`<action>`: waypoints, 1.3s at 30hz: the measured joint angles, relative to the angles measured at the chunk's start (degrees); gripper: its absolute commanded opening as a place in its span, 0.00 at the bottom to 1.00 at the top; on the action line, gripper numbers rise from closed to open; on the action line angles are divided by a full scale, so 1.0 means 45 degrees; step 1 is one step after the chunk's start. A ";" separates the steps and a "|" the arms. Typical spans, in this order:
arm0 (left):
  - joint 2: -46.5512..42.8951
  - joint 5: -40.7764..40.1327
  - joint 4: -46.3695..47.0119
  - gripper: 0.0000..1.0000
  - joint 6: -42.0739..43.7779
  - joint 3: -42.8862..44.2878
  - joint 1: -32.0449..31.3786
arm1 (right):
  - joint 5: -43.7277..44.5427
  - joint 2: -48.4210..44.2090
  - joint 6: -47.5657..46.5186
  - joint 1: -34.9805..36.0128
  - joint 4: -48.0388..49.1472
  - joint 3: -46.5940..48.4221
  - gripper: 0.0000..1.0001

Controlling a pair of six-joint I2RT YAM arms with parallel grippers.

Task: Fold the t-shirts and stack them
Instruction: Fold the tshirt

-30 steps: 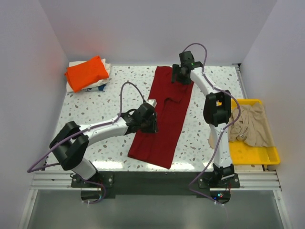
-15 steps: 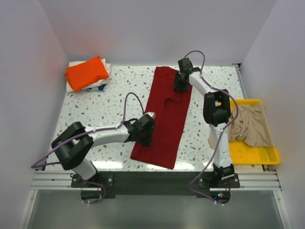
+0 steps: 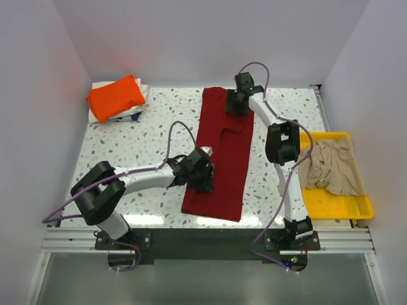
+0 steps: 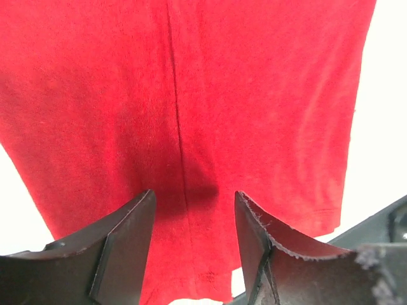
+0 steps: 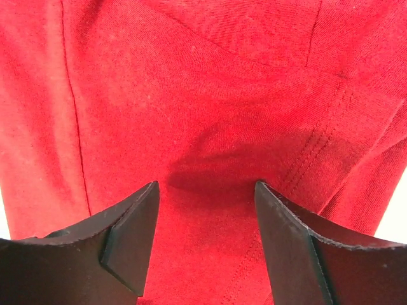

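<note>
The dark red t-shirt [image 3: 222, 159] lies as a long folded strip down the middle of the table. My left gripper [image 3: 202, 180] is open over its near half, jaws apart just above the cloth [image 4: 191, 114]. My right gripper [image 3: 234, 103] is open over its far end, jaws apart above the red cloth [image 5: 203, 95]. The bright orange t-shirt [image 3: 114, 96] lies folded at the far left on top of a whitish t-shirt [image 3: 141, 90]. The beige-tan t-shirt [image 3: 331, 166] is crumpled in the yellow tray [image 3: 340, 206] at the right.
The speckled table [image 3: 127, 146] ends at white walls on three sides. The yellow tray sits on the table's right side. The front rail [image 3: 203, 236] runs along the near edge by the arm bases.
The red shirt's near end has swung right, so the strip now lies straighter. My left gripper moved toward the near edge. My right gripper stayed at the shirt's far end.
</note>
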 measured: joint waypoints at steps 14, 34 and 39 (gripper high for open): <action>-0.2691 -0.0131 -0.0442 0.58 0.0005 0.0267 0.4017 | 0.0427 -1.0224 0.1447 0.2375 0.0928 -0.9510 0.49; 0.4517 0.0219 0.1190 0.56 0.0918 0.5887 0.5387 | 0.0933 -1.3503 0.3682 0.8694 0.1753 -1.6728 0.44; 0.6212 0.0005 0.1195 0.47 0.1292 0.7174 0.5455 | 0.1030 -1.3721 0.3798 0.9063 0.1817 -1.6932 0.43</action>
